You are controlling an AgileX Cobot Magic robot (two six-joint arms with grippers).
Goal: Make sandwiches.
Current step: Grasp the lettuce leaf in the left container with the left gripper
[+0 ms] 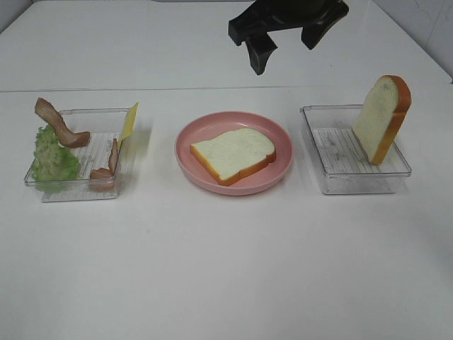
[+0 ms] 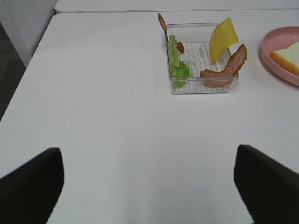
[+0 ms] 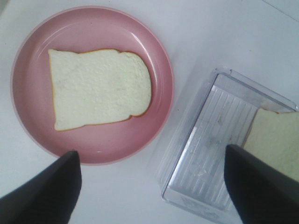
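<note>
Currently both grippers hang empty.

**Right gripper** (image 3: 150, 151): jaws spread wide, pinching nothing. Below and just ahead of the gap lies a flat pale toy bread slice with orange-brown crust (image 3: 100, 88). It is the only layer of the sandwich laid so far, and it rests in the round pink plate (image 3: 28, 60). Just beside one jaw sits a ribbed clear plastic tray (image 3: 205, 140), with the second bread slice (image 3: 273, 135) standing on edge in it, slightly tilted.

**Left gripper** (image 2: 147, 151): jaws likewise spread, with only bare white table (image 2: 117, 116) between them. Well ahead of that gap sits the clear filling tray (image 2: 203, 88). It holds ruffled green lettuce (image 2: 177, 63), brown bacon strips (image 2: 229, 67) and a yellow cheese square (image 2: 222, 39) propped against its wall.

**Handling, as judged:**
- The fillings look thin, light and floppy.
- Lettuce and bacon are probably best pinched at an end raised above the tray rim, and the cheese by its free upper corner.
- The bread appears foam-like, light and compressible.
- The standing slice offers both faces to a gentle pinch across its thickness, near the top crust.
</note>
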